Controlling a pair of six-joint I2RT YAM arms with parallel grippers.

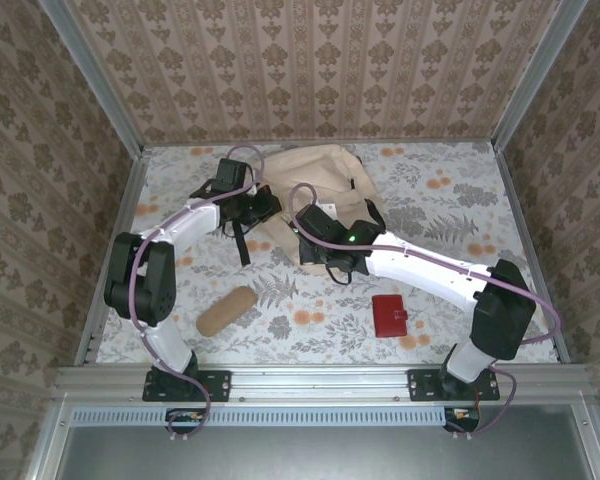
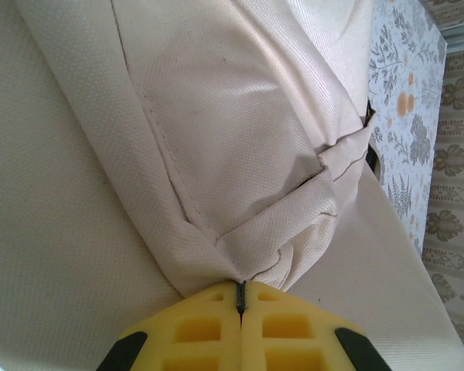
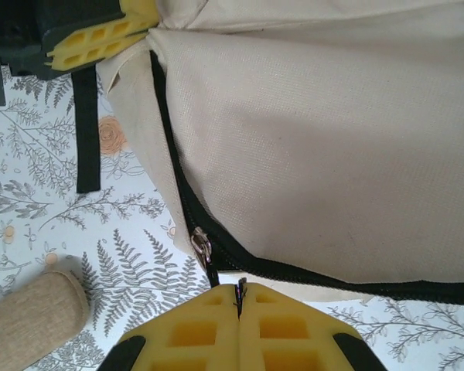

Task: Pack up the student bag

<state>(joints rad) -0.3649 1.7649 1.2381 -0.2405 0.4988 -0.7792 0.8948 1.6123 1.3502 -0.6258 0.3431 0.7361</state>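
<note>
The beige student bag [image 1: 325,180] lies at the back middle of the table. My left gripper [image 1: 263,207] is at its left corner, shut on a pinched fold of the bag's fabric [image 2: 247,247]; its yellow fingers [image 3: 100,42] also appear at the top left of the right wrist view. My right gripper [image 1: 316,243] is at the bag's near edge, shut on the black zipper pull [image 3: 214,274]. The metal slider [image 3: 200,246] sits on the black zipper track [image 3: 294,267] just ahead of the fingertips. The bag's cloth [image 3: 317,131] fills most of that view.
A tan cylindrical pencil pouch [image 1: 227,310] lies front left on the floral table cover, also seen in the right wrist view [image 3: 31,321]. A red wallet [image 1: 389,315] lies front right. A black strap [image 1: 242,240] trails from the bag's left side.
</note>
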